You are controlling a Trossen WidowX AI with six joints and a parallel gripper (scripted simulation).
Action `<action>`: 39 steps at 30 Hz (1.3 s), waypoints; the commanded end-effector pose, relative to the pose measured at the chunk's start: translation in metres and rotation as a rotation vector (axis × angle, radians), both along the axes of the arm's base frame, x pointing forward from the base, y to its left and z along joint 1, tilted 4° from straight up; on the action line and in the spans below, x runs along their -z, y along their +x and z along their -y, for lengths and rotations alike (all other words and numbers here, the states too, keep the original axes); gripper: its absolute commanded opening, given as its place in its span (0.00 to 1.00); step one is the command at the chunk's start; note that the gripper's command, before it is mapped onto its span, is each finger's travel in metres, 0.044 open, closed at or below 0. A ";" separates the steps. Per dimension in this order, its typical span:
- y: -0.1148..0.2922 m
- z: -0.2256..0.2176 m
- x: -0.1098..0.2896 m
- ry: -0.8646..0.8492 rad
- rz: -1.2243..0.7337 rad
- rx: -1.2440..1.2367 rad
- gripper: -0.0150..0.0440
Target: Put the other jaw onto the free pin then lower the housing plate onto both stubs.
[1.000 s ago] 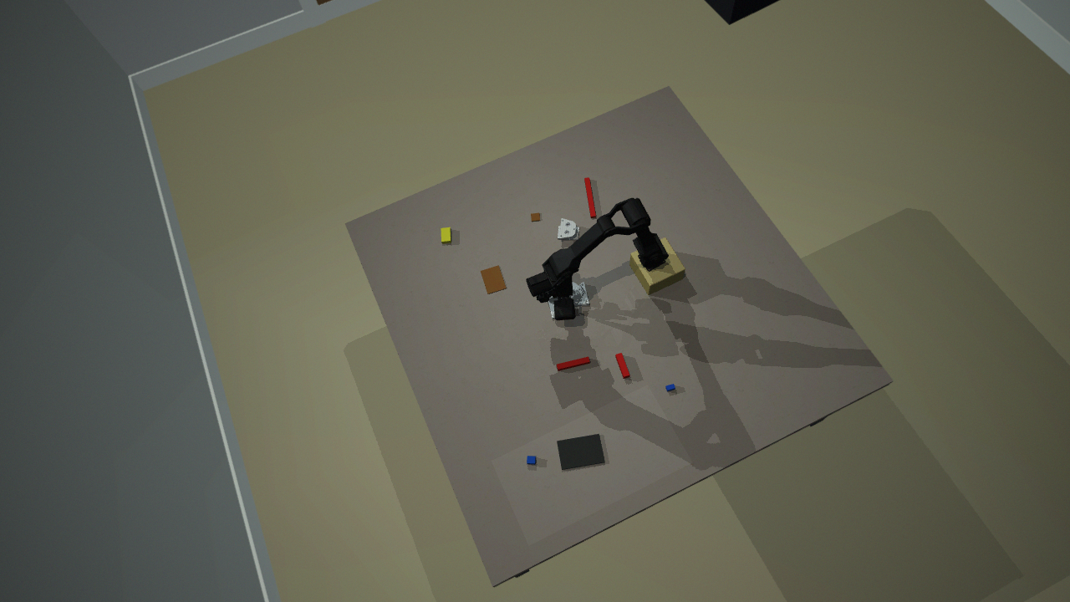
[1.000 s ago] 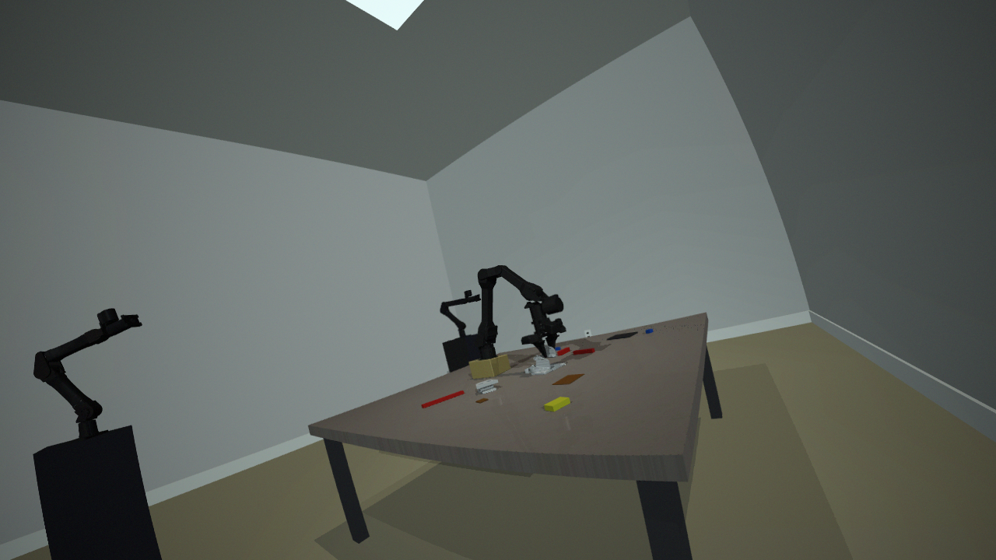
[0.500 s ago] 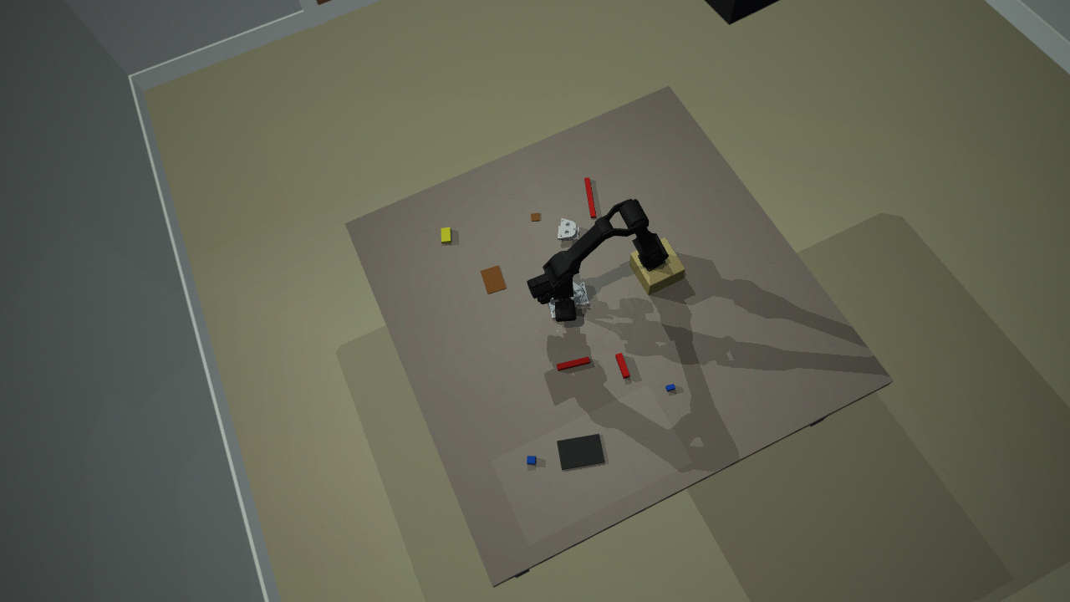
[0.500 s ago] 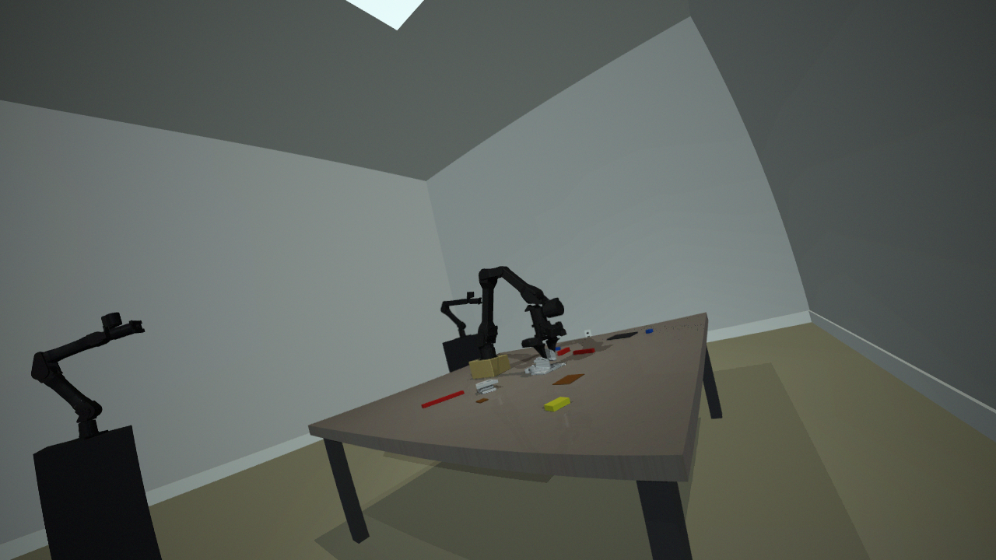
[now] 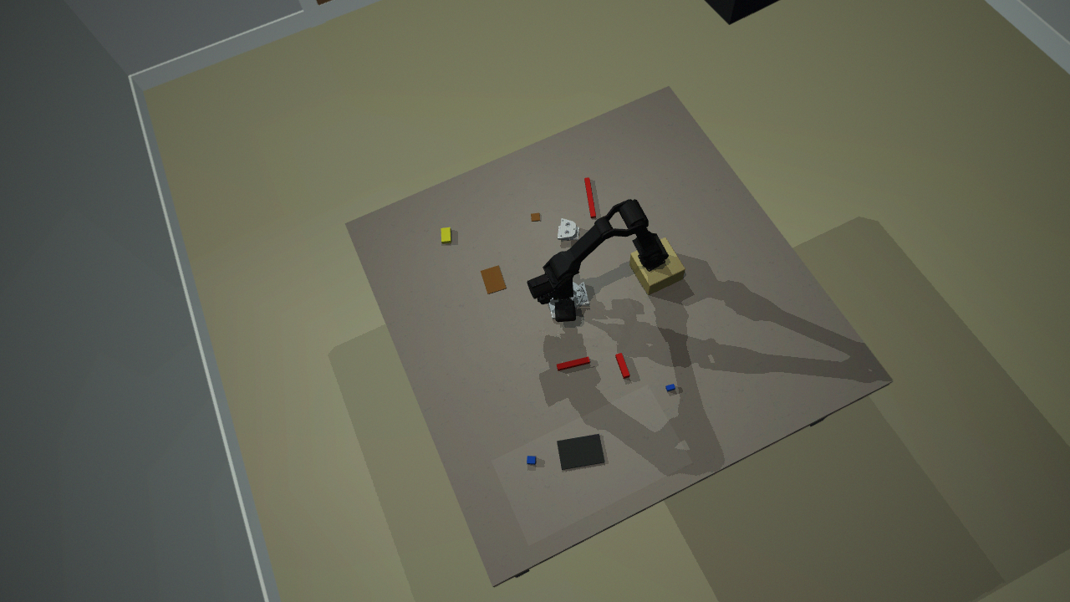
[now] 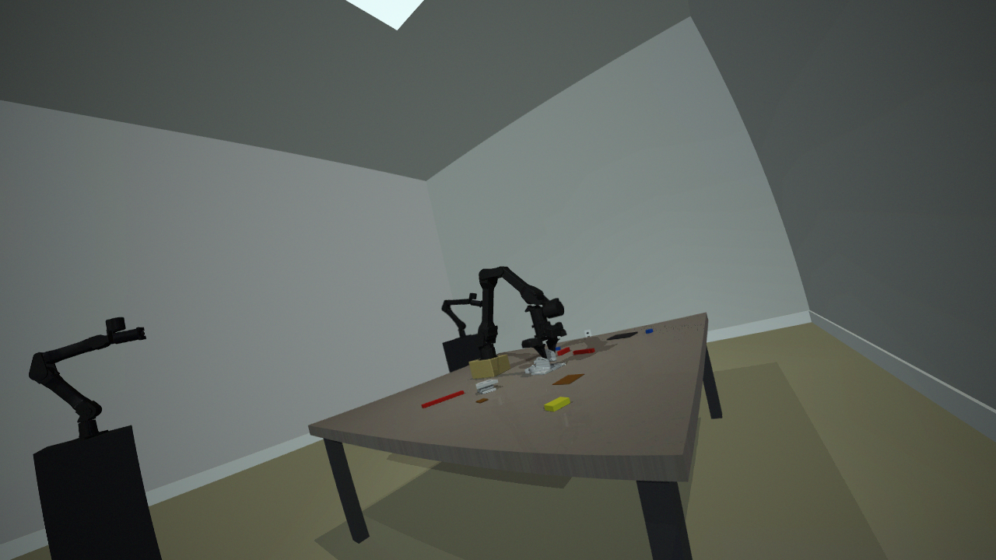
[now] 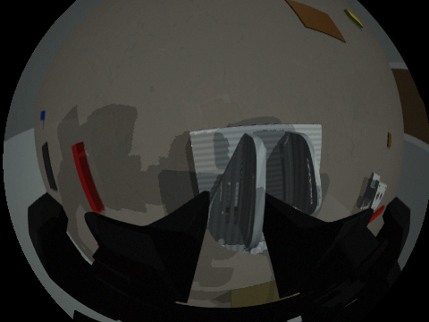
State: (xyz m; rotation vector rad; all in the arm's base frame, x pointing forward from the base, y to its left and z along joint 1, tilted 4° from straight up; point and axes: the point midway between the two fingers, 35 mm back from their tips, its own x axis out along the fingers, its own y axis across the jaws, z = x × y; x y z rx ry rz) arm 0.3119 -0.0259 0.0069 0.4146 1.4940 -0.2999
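Note:
My gripper [image 6: 548, 351] [image 7: 234, 197] is shut on a grey toothed jaw [image 7: 259, 179], which stands upright between the fingertips over the near left part of the white base plate [image 5: 553, 308] [image 7: 313, 131]. The other jaw [image 7: 297, 179] [image 6: 541, 362] is close to its right on the base in the wrist view. The lower edge of the held jaw, both pins and any contact between the teeth are hidden or too small to tell. The white housing plate [image 5: 567, 230] [image 6: 486, 384] [image 7: 377, 192] lies apart on the table. In the top view the arm covers my fingertips.
Red bars [image 5: 573, 364] [image 5: 622, 365] [image 5: 590, 197], a tan block [image 5: 664, 278] [image 6: 485, 368] under the arm, brown pads [image 5: 492, 279] [image 5: 535, 216], a yellow block [image 5: 445, 235] [image 6: 557, 404], blue blocks [image 5: 531, 460] [image 5: 670, 387] and a dark plate [image 5: 580, 451] are around the base.

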 end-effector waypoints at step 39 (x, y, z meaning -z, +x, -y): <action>0.000 -0.001 0.012 0.001 -0.003 0.015 0.48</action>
